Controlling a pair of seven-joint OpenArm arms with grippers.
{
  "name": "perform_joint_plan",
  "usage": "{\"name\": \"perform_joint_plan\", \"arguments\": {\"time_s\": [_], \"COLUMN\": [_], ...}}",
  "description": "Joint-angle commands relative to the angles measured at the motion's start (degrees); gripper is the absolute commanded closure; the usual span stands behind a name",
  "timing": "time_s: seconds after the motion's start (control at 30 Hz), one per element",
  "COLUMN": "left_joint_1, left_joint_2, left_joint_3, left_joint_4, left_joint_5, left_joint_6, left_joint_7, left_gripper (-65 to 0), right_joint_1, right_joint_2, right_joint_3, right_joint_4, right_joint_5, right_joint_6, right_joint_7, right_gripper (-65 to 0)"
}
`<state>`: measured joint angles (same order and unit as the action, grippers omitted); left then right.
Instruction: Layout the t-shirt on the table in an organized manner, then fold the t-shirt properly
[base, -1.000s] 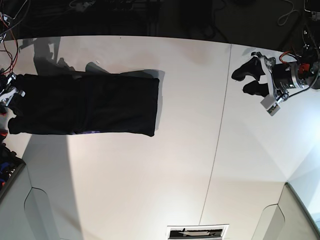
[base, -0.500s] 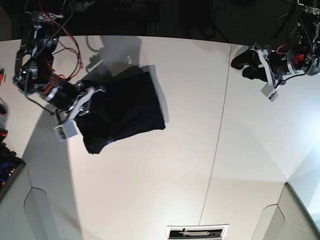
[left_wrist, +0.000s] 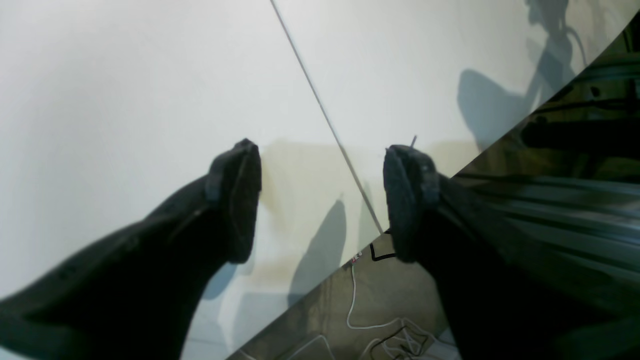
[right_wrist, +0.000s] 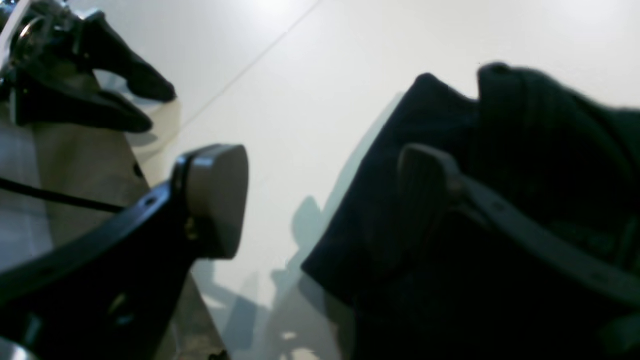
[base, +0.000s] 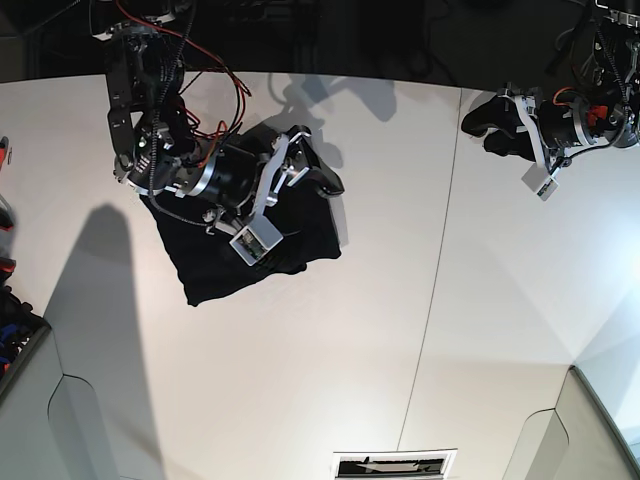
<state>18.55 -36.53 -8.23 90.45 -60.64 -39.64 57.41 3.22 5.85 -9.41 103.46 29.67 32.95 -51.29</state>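
Observation:
The black t-shirt (base: 215, 265) lies in a folded, slightly skewed bundle on the left half of the white table (base: 350, 340). My right gripper (base: 315, 160) hovers over the shirt's far right corner with its jaws wide open. In the right wrist view the right gripper (right_wrist: 320, 170) has one grey pad (right_wrist: 217, 192) over bare table and the other finger (right_wrist: 425, 185) over the t-shirt (right_wrist: 525, 150); nothing is clamped. My left gripper (base: 487, 130) hangs open near the far right edge. In its own view the left gripper (left_wrist: 325, 175) holds nothing.
A thin dark seam (base: 435, 290) runs down the table right of the middle. Beyond the far table edge lies a floor with loose cables (left_wrist: 360, 320). A slotted vent (base: 395, 463) sits at the near edge, with grey panels at both near corners.
The right arm swung from the left edge toward the middle, carrying the shirt's end over itself, then opened and let go. The long strip is now a shorter bundle. The left gripper barely moved.

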Motion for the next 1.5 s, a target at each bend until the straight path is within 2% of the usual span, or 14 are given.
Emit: {"name": "perform_joint_plan", "arguments": {"time_s": [0.0, 0.03, 0.1, 0.13, 0.17, 0.23, 0.3, 0.5, 0.67, 0.83, 1.03, 1.23, 1.33, 1.47], "left_joint_1": [-0.31, -0.28, -0.28, -0.31, -0.31, -0.46, -0.61, -0.68, -4.70, -10.01, -12.96, -12.94, -12.72, -12.66], "left_joint_2": [-1.11, -1.09, -1.11, -1.09, -1.11, -1.09, -1.07, 0.15, 2.91, 7.54, 11.96, 11.34, 10.45, 10.51], "left_joint_3": [-0.57, -0.57, -0.59, -0.57, -0.57, -0.57, -0.57, 0.72, 7.02, 13.86, 17.27, 16.26, 16.20, 19.17], "left_joint_4": [0.72, 0.83, 1.53, 2.10, 2.82, 4.42, 5.44, 8.68, 9.49, 9.49, 9.44, 9.51, 9.51, 9.62], "left_joint_5": [-0.94, -1.14, -1.22, -1.20, -1.14, -0.74, -0.28, 2.49, 4.61, 8.00, 10.78, 9.05, 4.57, 1.27], "left_joint_6": [-0.36, -0.36, -0.36, -0.36, -0.36, -0.36, -0.36, -0.36, -0.36, -0.36, -0.36, -0.36, -0.36, -0.36], "left_joint_7": [-0.57, -0.57, -0.52, -0.48, -0.48, -0.66, -1.88, -4.55, -4.55, -4.55, -4.50, -4.17, -2.14, 0.20], "left_gripper": [-40.9, -39.8, -33.5, -27.2, -19.7, -7.5, -2.8, -2.7, -2.6, -2.6, -2.6, -2.6, -2.6, -2.6], "right_joint_1": [1.97, 2.60, 3.43, 3.78, 4.09, 5.09, 6.25, 7.89, 9.84, 12.96, 11.63, 10.91, 10.99, 12.26], "right_joint_2": [0.00, -0.02, 0.00, -0.02, -0.02, -0.17, -0.17, -0.13, -0.15, -0.20, -0.42, -2.40, -2.54, -2.51], "right_joint_3": [0.28, 0.66, 1.88, 2.86, 4.15, 7.63, 11.65, 21.99, 23.04, 22.95, 19.65, 16.57, 16.61, 16.68], "right_joint_4": [1.36, 1.40, 1.68, 1.86, 1.99, 2.03, 2.01, -1.95, -14.62, -24.57, -24.55, -21.51, -19.52, -19.15], "right_joint_5": [0.68, 0.37, -0.66, -1.36, -1.90, -2.27, -2.32, -5.64, -5.95, -7.26, 2.27, 2.25, 1.92, -2.36], "right_joint_6": [-0.22, -0.22, -0.46, -0.94, -1.25, -2.80, -3.58, -3.56, -2.73, -2.71, -1.57, -1.64, -1.64, -1.64], "right_joint_7": [1.38, 1.33, 1.18, 1.18, 1.20, 1.62, 1.70, 5.92, 11.58, 10.51, 3.65, 3.72, 3.76, 5.07], "right_gripper": [-42.6, -37.6, -17.5, -3.9, 0.0, 0.0, 0.0, 0.0, 0.0, 0.0, 0.0, 0.0, 0.0, 0.0]}}
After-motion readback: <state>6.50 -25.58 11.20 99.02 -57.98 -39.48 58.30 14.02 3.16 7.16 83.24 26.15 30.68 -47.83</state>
